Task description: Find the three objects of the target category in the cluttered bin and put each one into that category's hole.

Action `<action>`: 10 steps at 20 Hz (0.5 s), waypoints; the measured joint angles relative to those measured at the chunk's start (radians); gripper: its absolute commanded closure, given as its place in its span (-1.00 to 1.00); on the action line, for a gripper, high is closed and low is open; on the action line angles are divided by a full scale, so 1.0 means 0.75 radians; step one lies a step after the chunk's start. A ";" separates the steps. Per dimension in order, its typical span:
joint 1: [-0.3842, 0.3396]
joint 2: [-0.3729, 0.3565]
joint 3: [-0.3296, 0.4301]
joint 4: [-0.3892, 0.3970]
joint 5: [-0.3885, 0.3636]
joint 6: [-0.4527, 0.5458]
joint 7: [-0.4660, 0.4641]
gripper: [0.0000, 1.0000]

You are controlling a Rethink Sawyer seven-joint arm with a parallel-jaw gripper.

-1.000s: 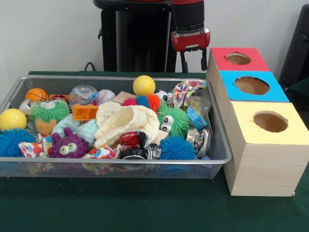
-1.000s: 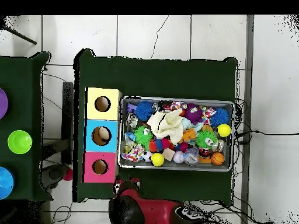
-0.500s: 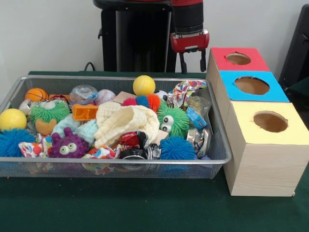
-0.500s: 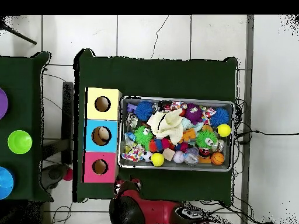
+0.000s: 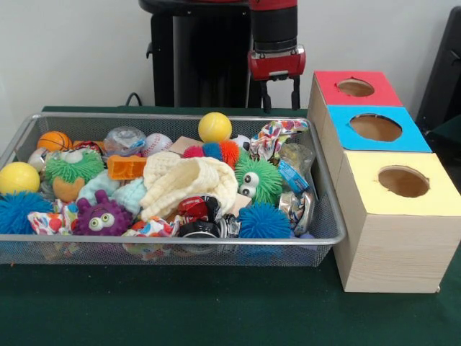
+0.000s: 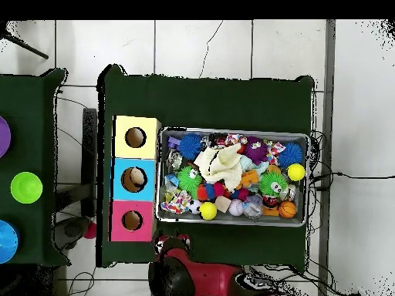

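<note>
The wire mesh bin (image 5: 180,116) holds mixed toys and cloths. One printed cloth piece (image 5: 277,135) lies at the bin's far right corner, another (image 5: 50,220) at the front left, and a third (image 5: 151,229) at the front middle. In the overhead view they show at the lower left (image 6: 177,203), upper right (image 6: 274,146) and top middle (image 6: 231,140) of the bin. The round hole (image 5: 403,182) in the yellow-topped box is beside the bin's right end; it also shows in the overhead view (image 6: 136,137). My gripper (image 5: 281,97) hangs open and empty just behind the bin's far rim, above the far-right cloth piece.
A blue-topped box (image 5: 374,128) and a red-topped box (image 5: 354,88) stand behind the yellow one. A cream knitted cloth (image 5: 189,184) lies mid-bin, a mint knitted cloth (image 5: 119,193) to its left. Spiky balls, two yellow balls (image 5: 215,127) and crushed cans fill the rest.
My gripper has shifted a little to the left in the front view and sunk slightly. Nothing in the bin has moved.
</note>
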 measured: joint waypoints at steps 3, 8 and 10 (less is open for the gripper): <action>-0.008 0.000 -0.012 -0.022 -0.012 0.032 0.000 -1.00; -0.008 0.011 -0.027 -0.068 -0.024 0.042 0.000 -1.00; -0.006 0.021 -0.033 -0.086 -0.024 0.042 0.000 -1.00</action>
